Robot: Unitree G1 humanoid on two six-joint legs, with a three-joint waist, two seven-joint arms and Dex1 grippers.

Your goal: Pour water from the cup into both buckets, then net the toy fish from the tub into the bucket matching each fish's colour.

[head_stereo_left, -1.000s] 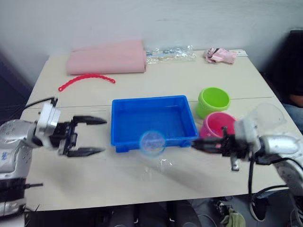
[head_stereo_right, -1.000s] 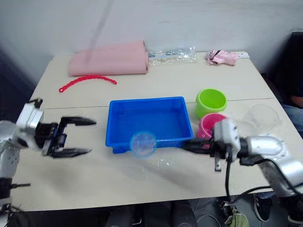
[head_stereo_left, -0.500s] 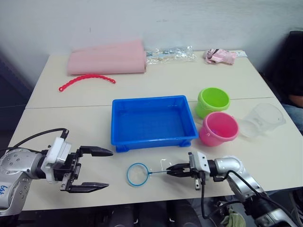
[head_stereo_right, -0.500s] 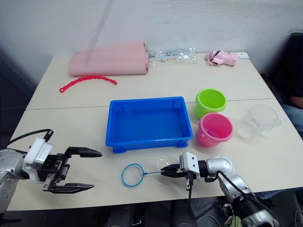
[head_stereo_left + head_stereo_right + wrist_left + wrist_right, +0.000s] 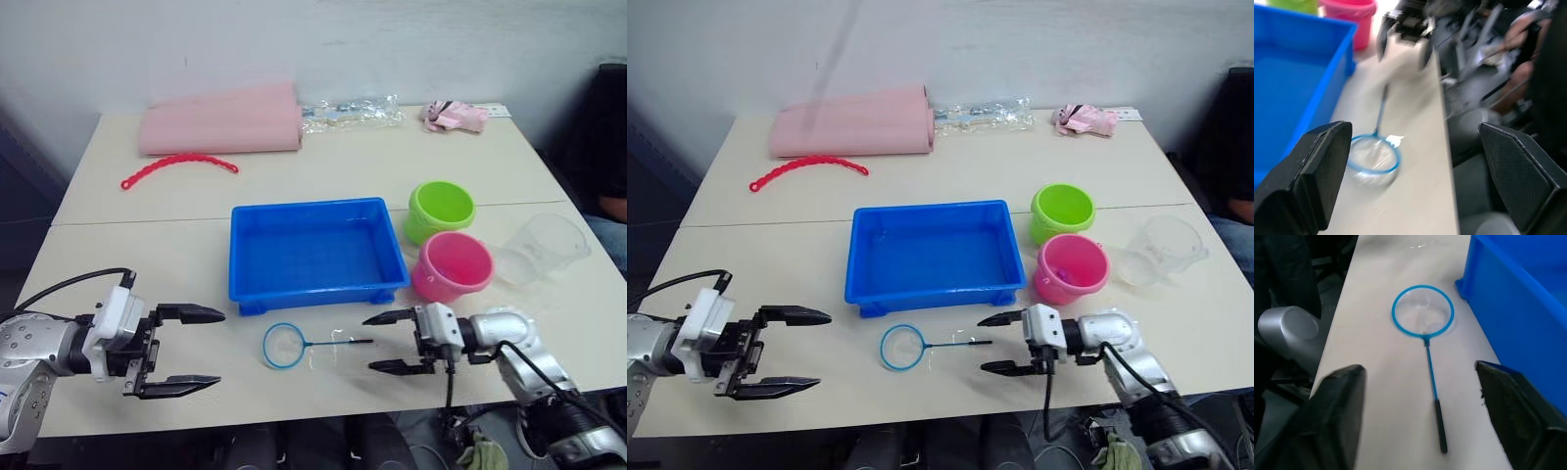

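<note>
My right tool (image 5: 1003, 343) hangs spread wide and empty just off the handle end of the net (image 5: 921, 346), which lies flat on the counter (image 5: 823, 255) in front of the tub (image 5: 935, 257). My left tool (image 5: 794, 351) is likewise spread and empty, near the hoop's far side. With the net loose, the step in hand looks like the netting stage at its close or at a pause; if fish remain, the next move calls for closing on the thin handle, low and square. I can make out no fish in the tub, and only a dark speck or two inside the pink bucket (image 5: 1071, 267); the green bucket (image 5: 1062, 211) beside it gives nothing away. Water in any container is too hard to judge. The clear cup (image 5: 1161, 248) stands near the counter's right edge, its contents unreadable.
</note>
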